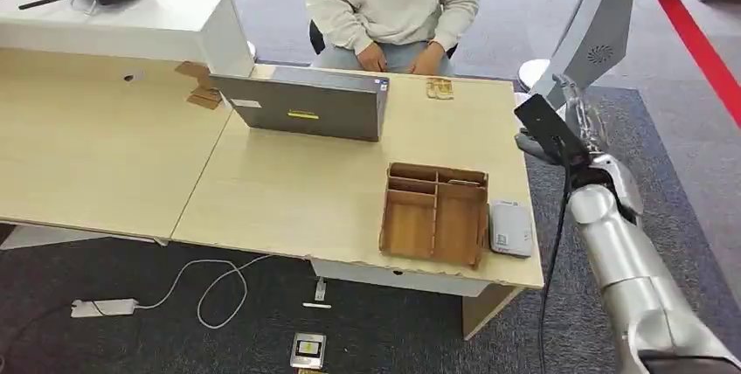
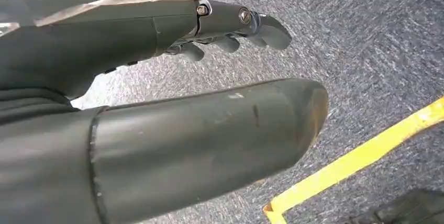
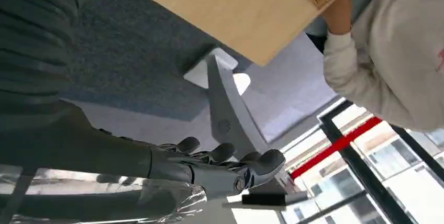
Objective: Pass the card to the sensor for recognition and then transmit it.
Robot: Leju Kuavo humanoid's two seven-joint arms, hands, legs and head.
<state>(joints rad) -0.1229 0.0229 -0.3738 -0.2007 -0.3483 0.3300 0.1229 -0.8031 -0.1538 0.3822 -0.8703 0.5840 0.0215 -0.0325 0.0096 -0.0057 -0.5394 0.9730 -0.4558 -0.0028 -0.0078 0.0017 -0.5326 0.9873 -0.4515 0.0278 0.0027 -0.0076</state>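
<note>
Reach the right hand, empty with fingers loosely spread, over the tabletop to what looks like the card in the organizer's back right compartment. Pinch it flat, then lower it squarely over the white sensor. Leave the left hand hanging, empty and loosely spread.

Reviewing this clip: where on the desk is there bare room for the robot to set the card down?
Bare wood lies between the laptop and the wooden organizer, and across the left desk section. It is crowded at the right edge, where the white sensor sits against the organizer.
</note>
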